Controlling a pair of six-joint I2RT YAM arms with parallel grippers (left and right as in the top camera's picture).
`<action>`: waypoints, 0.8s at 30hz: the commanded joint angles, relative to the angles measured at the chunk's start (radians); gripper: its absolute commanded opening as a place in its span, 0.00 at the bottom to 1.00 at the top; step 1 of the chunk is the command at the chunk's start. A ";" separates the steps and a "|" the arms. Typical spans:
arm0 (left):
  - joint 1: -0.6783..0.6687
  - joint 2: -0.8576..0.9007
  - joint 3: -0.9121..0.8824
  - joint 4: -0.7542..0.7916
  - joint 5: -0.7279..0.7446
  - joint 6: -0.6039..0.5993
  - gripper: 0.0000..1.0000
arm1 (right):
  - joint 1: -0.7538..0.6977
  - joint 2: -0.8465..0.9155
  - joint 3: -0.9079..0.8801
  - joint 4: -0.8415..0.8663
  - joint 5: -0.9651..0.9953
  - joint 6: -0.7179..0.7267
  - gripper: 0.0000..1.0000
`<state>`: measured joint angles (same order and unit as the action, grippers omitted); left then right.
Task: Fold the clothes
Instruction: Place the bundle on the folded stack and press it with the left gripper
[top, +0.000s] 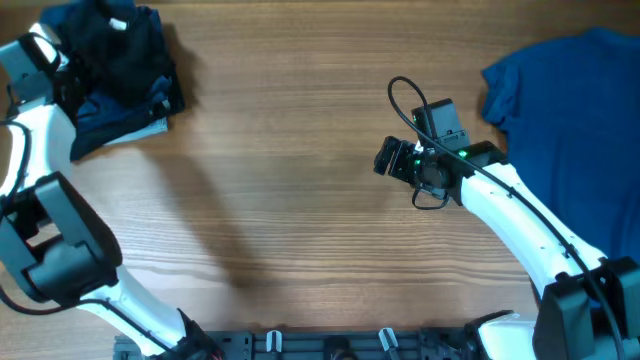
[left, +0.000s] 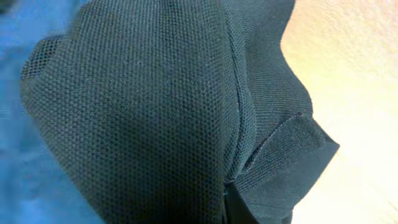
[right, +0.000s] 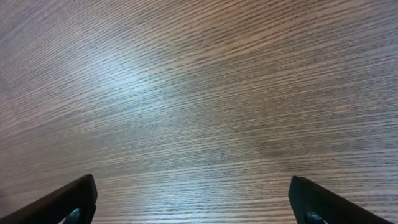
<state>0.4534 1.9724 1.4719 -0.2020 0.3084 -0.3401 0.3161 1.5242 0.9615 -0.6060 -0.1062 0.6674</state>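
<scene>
The right pincer (top: 385, 158) gapes wide and empty over the surface (top: 300, 250), the left pincer (top: 58, 62) buried in cloth, nearly closed, while the big blue shirt (top: 570, 110) lies right and the smaller dark pile (top: 125, 70) far left, likely soft, light, best pinched at a hem.

Left arm (top: 60, 240): white, reaching to the far-left corner, wrist turned inward. Left pincer (top: 50, 55): mostly hidden, jaws nearly closed. Right arm (top: 520, 215): stretched diagonally toward centre. Right pincer (right: 191, 190): pointing left, fingers (right: 68, 202) spread wide, holding nothing.
</scene>
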 joint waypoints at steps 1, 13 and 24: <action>0.040 -0.009 0.022 -0.009 -0.019 0.022 0.22 | -0.002 0.008 -0.004 0.000 -0.025 -0.010 0.99; 0.088 -0.009 0.021 -0.102 -0.223 0.009 1.00 | -0.002 0.008 -0.004 -0.001 -0.051 -0.013 0.99; 0.062 -0.253 0.021 -0.184 -0.201 -0.084 0.33 | -0.002 0.008 -0.004 0.024 -0.079 -0.060 0.99</action>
<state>0.5358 1.8042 1.4769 -0.4026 0.1020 -0.4240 0.3161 1.5242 0.9615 -0.5938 -0.1684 0.6388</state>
